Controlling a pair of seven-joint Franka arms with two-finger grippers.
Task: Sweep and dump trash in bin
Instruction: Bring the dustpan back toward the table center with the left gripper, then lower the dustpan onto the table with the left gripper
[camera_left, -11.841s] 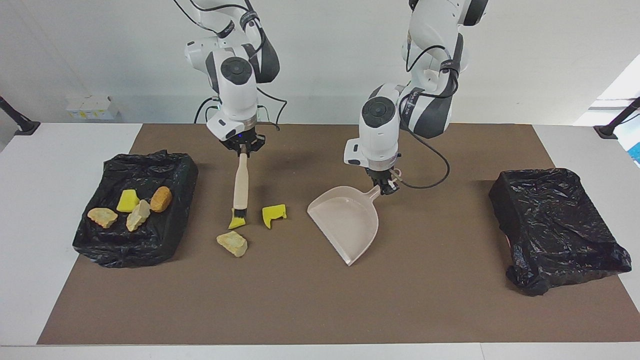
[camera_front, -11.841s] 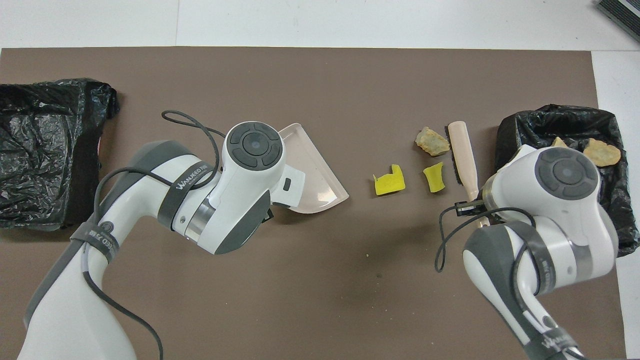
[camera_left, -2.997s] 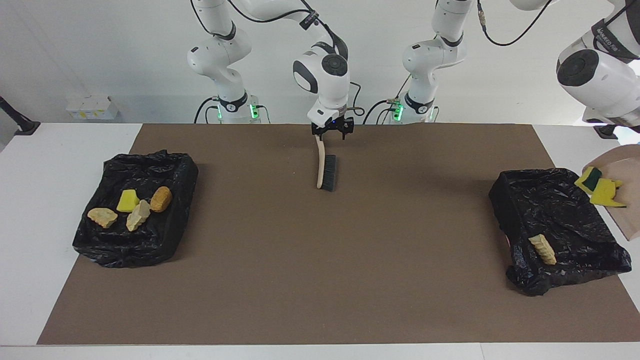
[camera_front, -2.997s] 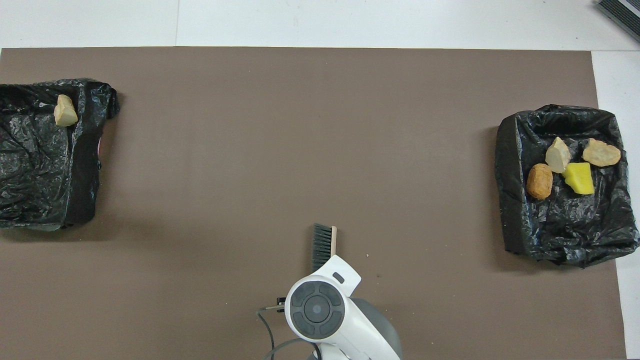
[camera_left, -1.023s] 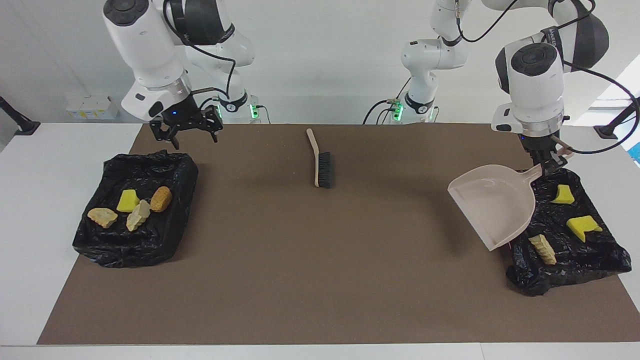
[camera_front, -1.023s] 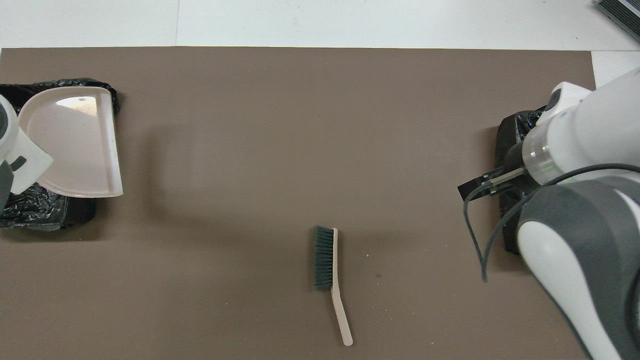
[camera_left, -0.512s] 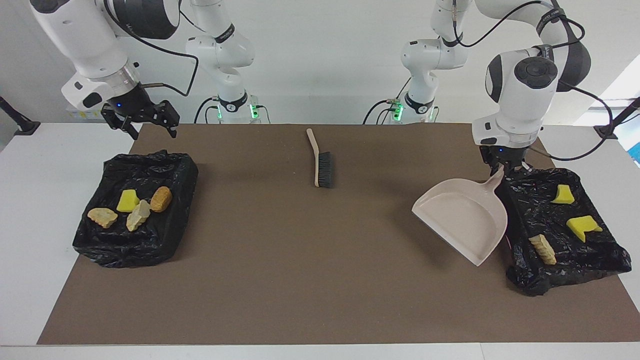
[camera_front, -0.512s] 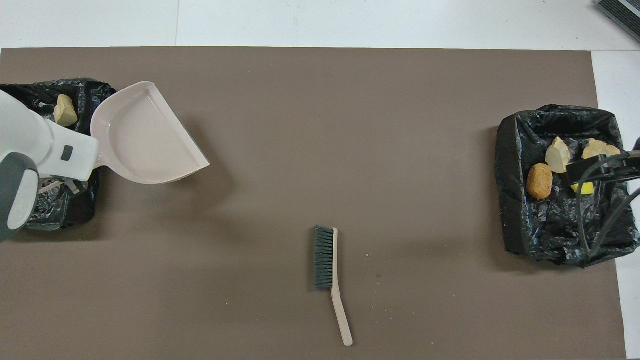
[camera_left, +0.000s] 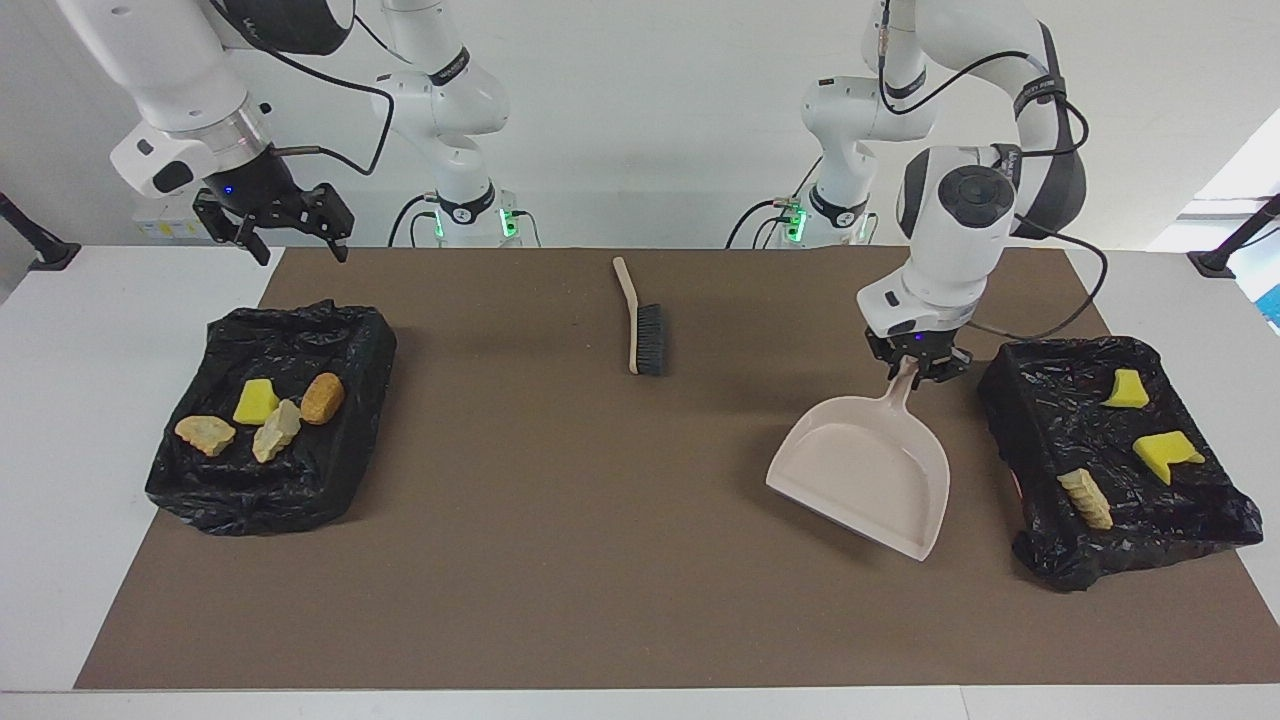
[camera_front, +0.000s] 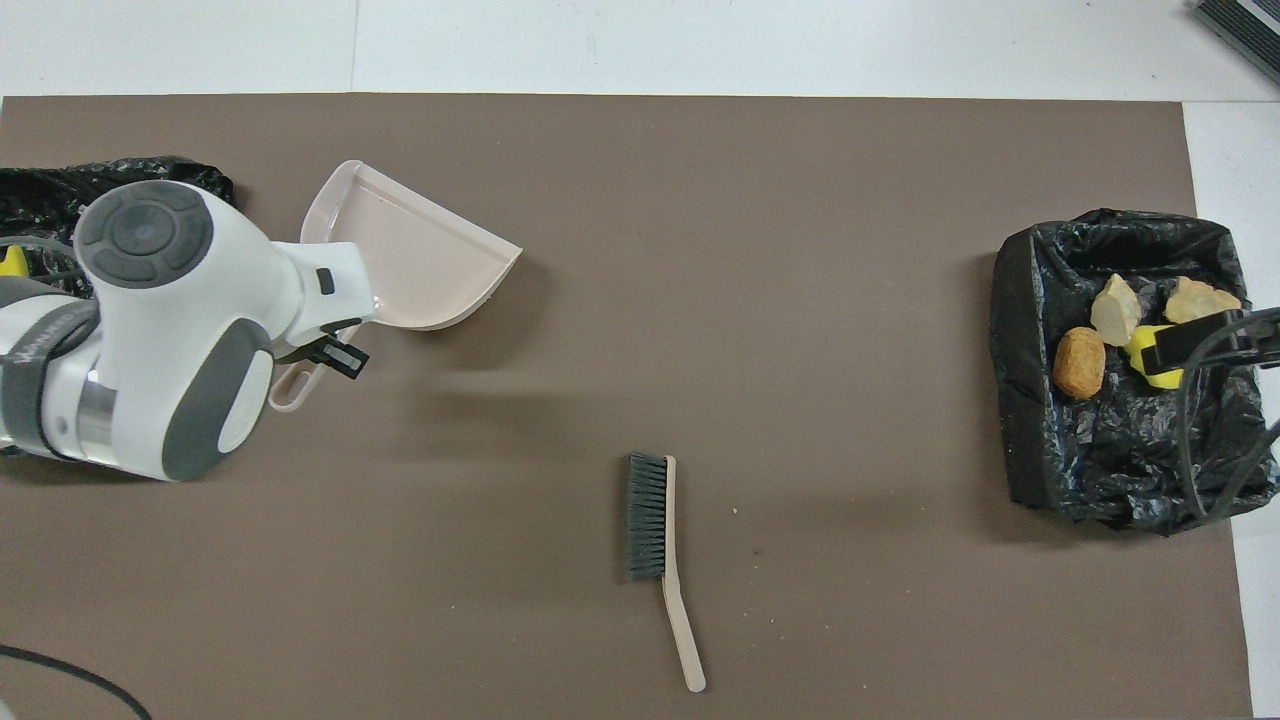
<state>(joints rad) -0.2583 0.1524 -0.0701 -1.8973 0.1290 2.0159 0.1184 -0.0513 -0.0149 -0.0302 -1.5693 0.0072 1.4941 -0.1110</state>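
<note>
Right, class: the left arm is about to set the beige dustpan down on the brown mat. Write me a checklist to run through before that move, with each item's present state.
1. Left gripper shut on the handle of the beige plastic dustpan: ok.
2. Dustpan emptied, no scraps in its scoop: ok.
3. Brown mat under the dustpan free of scraps: ok.
4. Dumped scraps lie inside the black-lined bin at the left arm's end, two yellow sponge pieces and one beige lump: ok.
5. Beige black-bristled brush lies apart from the dustpan, nearer to the robots: ok.
6. Right gripper open, empty, waiting over the table edge near the other bin: ok.
</note>
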